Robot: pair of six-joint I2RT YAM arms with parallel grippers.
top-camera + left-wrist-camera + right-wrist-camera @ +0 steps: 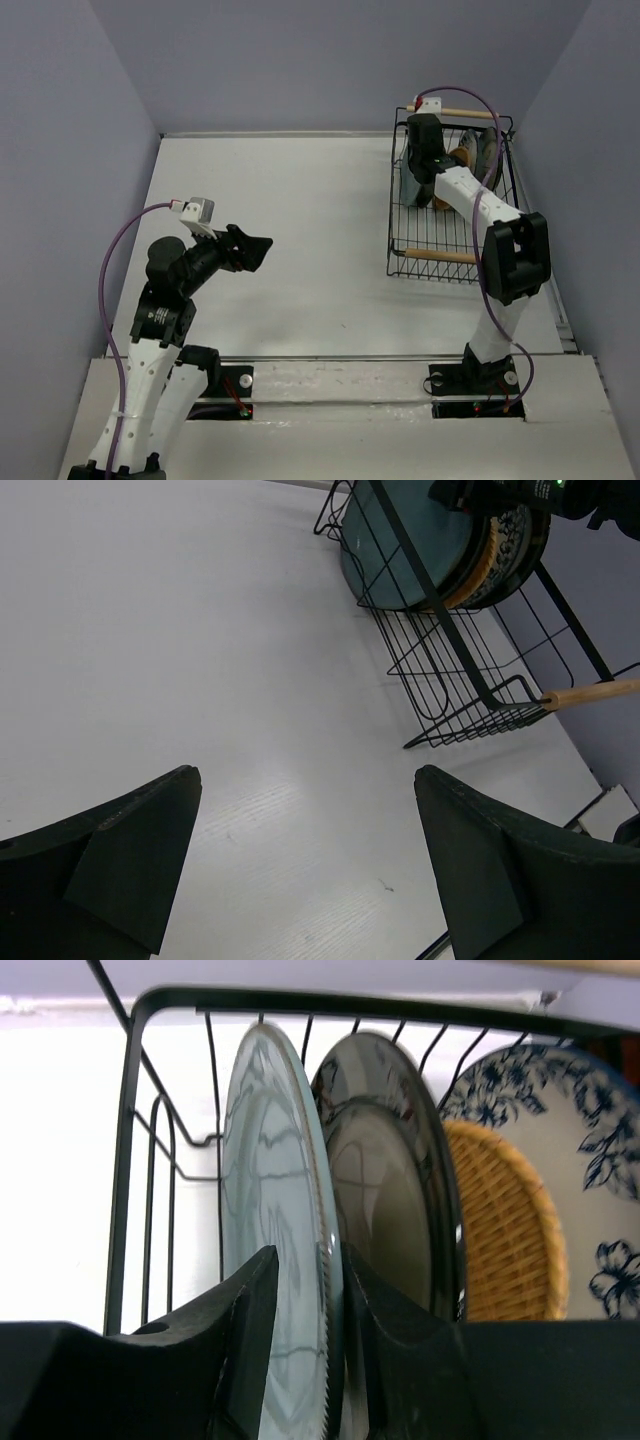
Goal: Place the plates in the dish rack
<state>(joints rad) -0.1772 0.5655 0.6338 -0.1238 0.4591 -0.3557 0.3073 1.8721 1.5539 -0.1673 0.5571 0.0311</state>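
The dish rack [441, 256] stands at the far right of the table, black wire with wooden rod handles. Plates stand upright in it side by side: a teal plate [270, 1150], a dark glossy plate [385, 1160], a woven orange-tan plate [505, 1230] and a white plate with blue flowers [585, 1130]. My right gripper [308, 1252] reaches down into the rack and straddles the teal plate's rim, its jaws slightly apart with a gap at the left finger. The teal plate rests in the rack. My left gripper [305, 772] hovers wide open over bare table, holding nothing.
The rack [450, 680] lies ahead and to the right of my left gripper [262, 245], with the teal plate [400, 550] facing it. The nearer half of the rack holds no plates. Grey walls close in the table on three sides.
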